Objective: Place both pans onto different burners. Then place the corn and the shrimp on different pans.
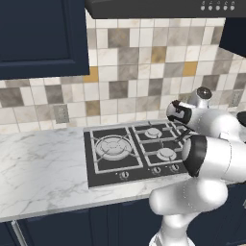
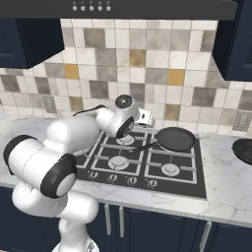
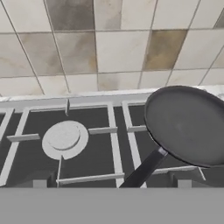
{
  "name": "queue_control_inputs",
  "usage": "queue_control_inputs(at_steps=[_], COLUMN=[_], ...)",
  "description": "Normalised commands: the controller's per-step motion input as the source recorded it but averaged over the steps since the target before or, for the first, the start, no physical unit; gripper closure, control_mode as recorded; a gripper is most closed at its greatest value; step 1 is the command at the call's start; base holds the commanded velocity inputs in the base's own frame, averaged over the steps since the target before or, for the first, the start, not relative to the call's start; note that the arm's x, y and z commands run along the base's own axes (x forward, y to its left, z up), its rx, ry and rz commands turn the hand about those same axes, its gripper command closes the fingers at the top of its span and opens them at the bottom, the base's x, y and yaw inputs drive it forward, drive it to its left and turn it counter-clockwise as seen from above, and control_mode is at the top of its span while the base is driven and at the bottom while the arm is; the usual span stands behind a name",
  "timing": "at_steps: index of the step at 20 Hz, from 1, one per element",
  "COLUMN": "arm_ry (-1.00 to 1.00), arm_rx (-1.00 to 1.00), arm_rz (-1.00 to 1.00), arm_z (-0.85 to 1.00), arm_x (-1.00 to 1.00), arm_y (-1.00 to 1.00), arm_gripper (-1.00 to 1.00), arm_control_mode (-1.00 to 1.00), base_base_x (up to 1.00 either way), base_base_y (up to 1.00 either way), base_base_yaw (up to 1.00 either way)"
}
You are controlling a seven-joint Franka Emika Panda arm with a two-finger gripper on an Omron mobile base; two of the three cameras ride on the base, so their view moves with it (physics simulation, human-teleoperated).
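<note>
You have the first step half done, by the look of it: one of the two pans is on the stove and the other is still off it.

Start with the marble tabletop (image 2: 221,197), which runs the full width under the tiled backsplash (image 2: 147,74), with navy wall cabinets (image 1: 43,38) above and a range hood (image 2: 147,7) over the stove. Set into it is the black cooktop (image 2: 147,165), with a large multi-ring burner (image 1: 113,145) at its 9 o'clock end in the left base view and small silver-capped burners across the rest.

The white arm (image 2: 54,152) bends over the cooktop's left part in the right base view. Its fingers stand wide apart and carry nothing; their tips barely break the bottom edge of the hand view.

The black-handled pan (image 2: 175,139) sits on the grate at the back right burner, about 1 o'clock on the cooktop in the right base view, its handle (image 2: 142,147) pointing back toward 8 o'clock. In the hand view it lies at 3 o'clock, beside the bare back burner (image 3: 63,138).

The second pan (image 2: 244,150) rests on the tabletop at 3 o'clock, off the cooktop's right edge and partly cut by the frame; its handle is hidden.

Your next move, as I judge it, is to swing right, grip that pan and set it on a free small burner. I cannot make out the corn or the shrimp.
</note>
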Motion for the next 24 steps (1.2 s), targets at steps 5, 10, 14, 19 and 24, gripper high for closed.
queue_control_inputs(at_steps=[5,10,14,19,24], arm_ry=[-0.02,-0.02,-0.02,0.0,0.0], arm_rx=[-0.13,-0.03,0.04,0.14,0.07], arm_rz=[0.0,-0.02,-0.08,-0.01,0.0], arm_z=[0.04,0.03,0.06,0.0,0.0], arm_x=[-0.14,-0.15,-0.33,-0.23,-0.42], arm_y=[0.49,0.41,0.23,0.22,0.29], arm_gripper=[-1.0,-1.0,-1.0,-1.0,-1.0], arm_control_mode=[-1.0,-1.0,-1.0,-1.0,-1.0], base_base_x=[0.0,0.0,0.0,0.0,0.0], base_base_y=[0.0,0.0,0.0,0.0,0.0], base_base_yaw=[0.0,0.0,0.0,0.0,0.0])
